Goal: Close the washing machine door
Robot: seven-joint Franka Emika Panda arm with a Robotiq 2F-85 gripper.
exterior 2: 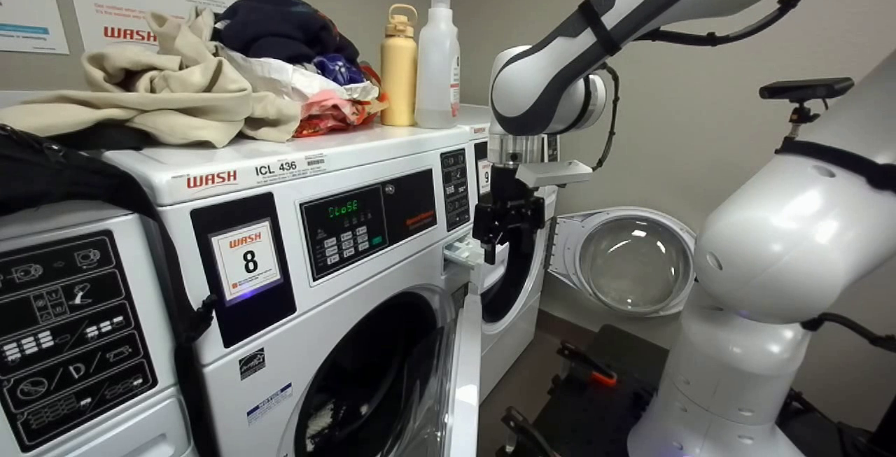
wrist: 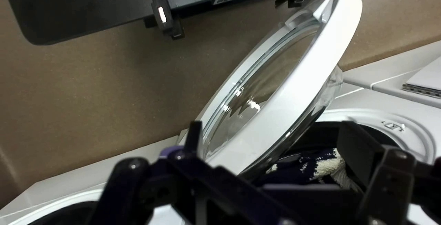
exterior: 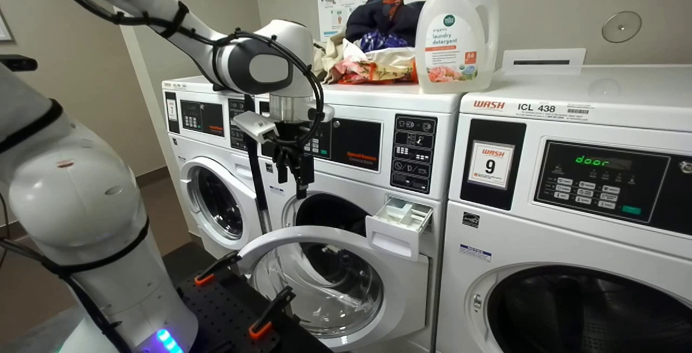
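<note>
The washing machine, marked 8 in an exterior view, is white and front-loading, with a dark panel and a green display reading close. Its washing machine door stands wide open, a white ring around clear glass. The door shows almost edge-on in an exterior view and slants across the wrist view. My gripper hangs pointing down above the door and in front of the panel; it also shows in an exterior view. In the wrist view its fingers are wide apart and hold nothing. Dark-and-white cloth lies in the drum.
A detergent drawer sticks out beside the open door. Washer 9 stands alongside, its own door open. A black platform with orange-tipped clamps fronts the machines. Detergent and clothes sit on top.
</note>
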